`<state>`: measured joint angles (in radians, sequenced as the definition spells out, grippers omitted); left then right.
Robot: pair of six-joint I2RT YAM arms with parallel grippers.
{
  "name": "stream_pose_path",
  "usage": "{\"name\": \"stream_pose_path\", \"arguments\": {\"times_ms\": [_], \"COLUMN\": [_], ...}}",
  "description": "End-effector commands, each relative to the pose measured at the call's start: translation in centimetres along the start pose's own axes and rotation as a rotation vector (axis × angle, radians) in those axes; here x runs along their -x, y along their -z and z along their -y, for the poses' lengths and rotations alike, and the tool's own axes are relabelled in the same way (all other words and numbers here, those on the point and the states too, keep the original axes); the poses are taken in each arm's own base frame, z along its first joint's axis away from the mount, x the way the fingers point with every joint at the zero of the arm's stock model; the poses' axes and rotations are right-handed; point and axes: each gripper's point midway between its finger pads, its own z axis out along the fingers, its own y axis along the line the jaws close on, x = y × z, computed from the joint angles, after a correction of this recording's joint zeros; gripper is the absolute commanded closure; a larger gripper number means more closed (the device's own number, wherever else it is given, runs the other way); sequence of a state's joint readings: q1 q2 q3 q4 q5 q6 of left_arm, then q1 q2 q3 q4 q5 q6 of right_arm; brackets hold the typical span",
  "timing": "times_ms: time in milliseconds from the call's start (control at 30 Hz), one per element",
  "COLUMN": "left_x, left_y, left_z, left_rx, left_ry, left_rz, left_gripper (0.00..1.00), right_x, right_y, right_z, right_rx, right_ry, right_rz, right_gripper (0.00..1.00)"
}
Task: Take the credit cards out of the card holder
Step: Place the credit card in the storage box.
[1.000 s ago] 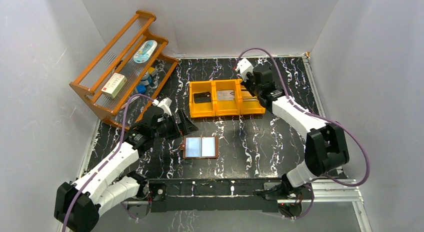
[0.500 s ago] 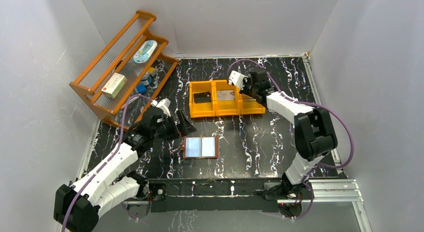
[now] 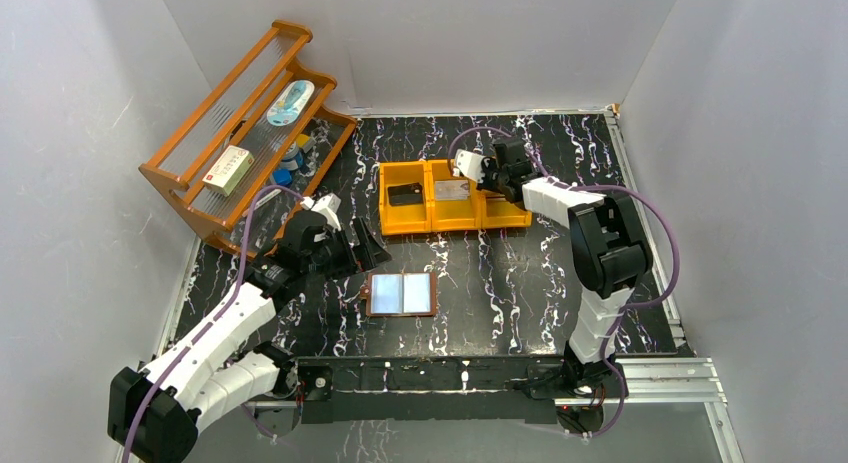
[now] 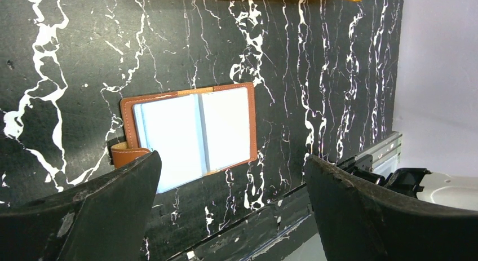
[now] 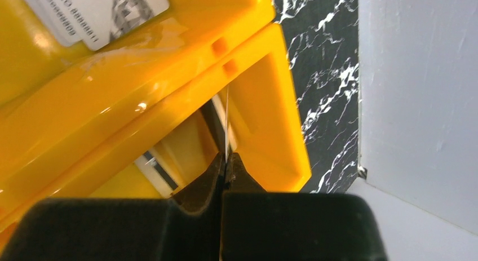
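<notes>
The brown leather card holder (image 3: 402, 294) lies open on the black marble table, its pale-blue pockets up; it also shows in the left wrist view (image 4: 191, 134). My left gripper (image 3: 366, 251) is open and empty, just up-left of the holder (image 4: 231, 216). My right gripper (image 3: 494, 178) is over the right compartment of the orange bin (image 3: 388, 226). It is shut on a thin credit card seen edge-on (image 5: 226, 123). A black card (image 3: 404, 194) lies in the left compartment and a silvery-grey card (image 3: 452, 189) in the middle one (image 5: 96, 13).
A wooden rack (image 3: 170, 168) stands at the back left with a white-and-red box (image 3: 228, 168) and other small items. A metal rail (image 3: 480, 375) runs along the near edge. White walls close in on three sides.
The right arm has folded in toward the bin and its gripper has moved lower over the right compartment. The left arm and the holder have barely moved.
</notes>
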<state>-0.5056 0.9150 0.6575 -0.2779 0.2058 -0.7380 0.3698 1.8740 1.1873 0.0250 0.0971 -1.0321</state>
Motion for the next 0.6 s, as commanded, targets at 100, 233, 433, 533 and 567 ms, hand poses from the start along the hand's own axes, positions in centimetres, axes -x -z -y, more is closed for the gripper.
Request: {"name": "stream_pose_path", "arguments": {"times_ms": [100,233,433,533,567], "left_x": [0.6,0.5,0.3,0.2,0.2], "left_y": [0.8,0.7,0.5,0.4,0.4], "left_z": [-0.2,-0.3,-0.4,-0.4,-0.4], "left_rx": [0.022,0.027,0.029,0.027,0.025], "left_ry": [-0.003,-0.006,-0.012,-0.005,-0.005], "left_rz": [0.033,0.027,0.013,0.009,0.01], "left_gripper": [0.02,0.02,0.02,0.02,0.02], "right_x": [2.0,1.6,1.3,1.3,1.3], "right_y": [-0.6,-0.6,0.2,0.5,0.6], "right_z": [2.5,1.4,0.8,0.8,0.9], "right_rx": [-0.015,0.014,0.043,0.041,0.042], "right_ry": [0.045,0.043,0.041,0.04,0.039], "right_rz": [0.065,0.064,0.055,0.052,0.049], "right_gripper": [0.93,0.89,0.72,0.64,0.64]}}
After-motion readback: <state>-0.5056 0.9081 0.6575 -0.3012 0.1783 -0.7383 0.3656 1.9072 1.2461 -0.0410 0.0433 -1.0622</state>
